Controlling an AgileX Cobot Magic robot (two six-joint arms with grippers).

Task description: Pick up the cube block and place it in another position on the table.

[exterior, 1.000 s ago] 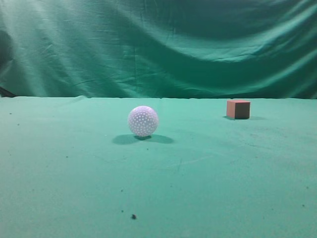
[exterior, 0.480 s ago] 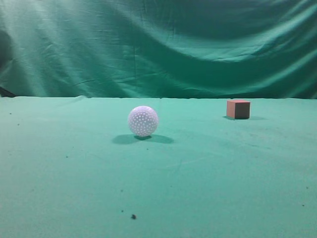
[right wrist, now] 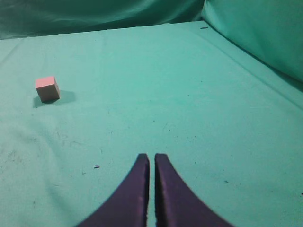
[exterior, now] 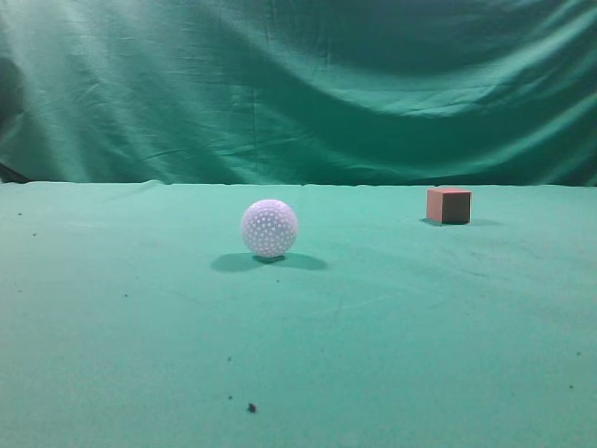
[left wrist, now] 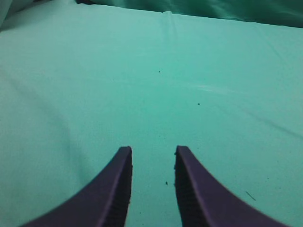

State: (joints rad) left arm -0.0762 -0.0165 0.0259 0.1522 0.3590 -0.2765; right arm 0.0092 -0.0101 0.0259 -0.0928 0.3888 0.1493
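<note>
Two things are sitting on the bench [exterior: 392, 355]: cube [exterior: 449, 205] and ball [exterior: 270, 228]. Cube is resting flat on the green cloth at right in the exterior view, farther back, close to where the bench is meeting the curtain [exterior: 298, 84]. It is showing a lighter reddish face toward the left and a darker face toward the right, and casting a small shadow. Ball is pale pink-lilac, dimpled, sitting left of center and nearer the camera, well apart from the cube, shadow spreading under it on both sides. Dark specks are dotting the cloth up front.

Neither arm is showing in the exterior view.

Left claw [left wrist: 152, 150] is hovering over bare cloth in the left wrist view, its dark fingers [left wrist: 116, 189] standing apart with a clear gap of green between the tips, nothing between them. Only specks and faint creases are lying ahead of it.

Right claw [right wrist: 151, 156] is showing in the right wrist view with fingers [right wrist: 135, 194] pressed nearly together, just a thin slit between them, gripping nothing. Cube [right wrist: 47, 88] is appearing far up and left of this claw, well apart from it, sitting upright on the bench [right wrist: 189, 109] with its shadow falling to the right. Curtain [right wrist: 251, 28] is hanging at the top and right edge of that view.
</note>
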